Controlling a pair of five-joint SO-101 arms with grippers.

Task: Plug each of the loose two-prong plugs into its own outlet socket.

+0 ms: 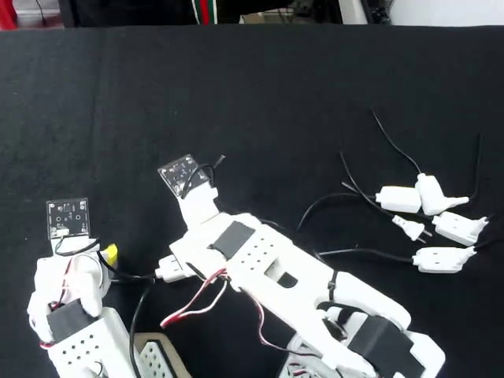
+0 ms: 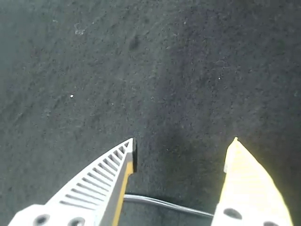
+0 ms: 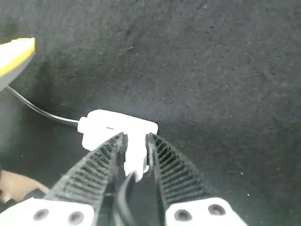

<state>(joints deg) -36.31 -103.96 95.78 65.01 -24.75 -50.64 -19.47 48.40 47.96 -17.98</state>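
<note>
Right gripper point(image 3: 135, 139): ribbed fingers drawn in tight on a white plug point(image 3: 135, 157), held low over the black table cloth point(image 3: 225, 61). The plug's front end meets a white outlet socket point(image 3: 117, 126) lying crosswise on the cloth. Whether the prongs are seated cannot be told. A thin black cable point(image 3: 37, 109) leaves the socket's end and runs towards the yellow finger of the other arm.

Left gripper point(image 2: 183, 140): spread wide and holding nothing, with one white ribbed finger and one yellow. The cable crosses the cloth between them. In the high view this gripper sits near the table's front left, close beside the right one.

Remaining items: well apart to the right, a loose two-prong plug point(image 1: 409, 228) lies among several white connector bodies point(image 1: 441, 258), each trailing a black lead
</note>
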